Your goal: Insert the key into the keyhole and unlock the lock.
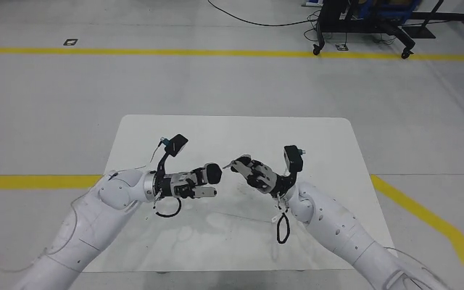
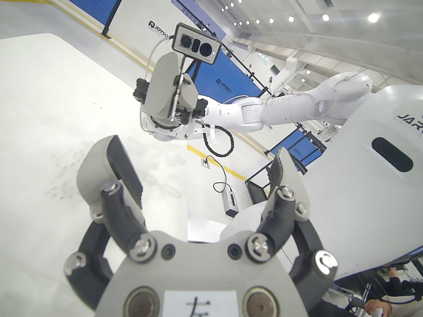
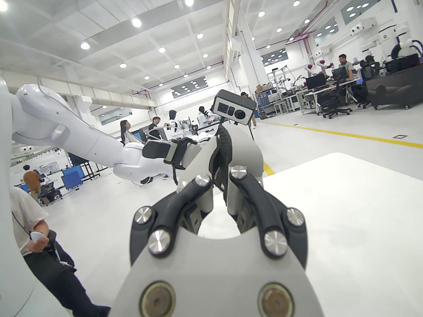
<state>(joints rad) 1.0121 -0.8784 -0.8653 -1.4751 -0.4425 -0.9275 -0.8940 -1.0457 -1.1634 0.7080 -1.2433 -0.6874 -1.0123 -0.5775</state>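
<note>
In right end effector point(image 2: 177, 88), thin metal sliver point(image 2: 174, 102), edge-on — too small to identify

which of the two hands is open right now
The left hand: its two fingers stand wide apart with nothing between them, whereas the right hand has its fingers closed together.

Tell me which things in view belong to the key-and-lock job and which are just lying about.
Job: right gripper, shut on a thin metal piece, probably the key; left gripper, open and empty; table under both.
Lying about: wheeled cart on the floor beyond the table; power brick with its lead on the floor.
</note>
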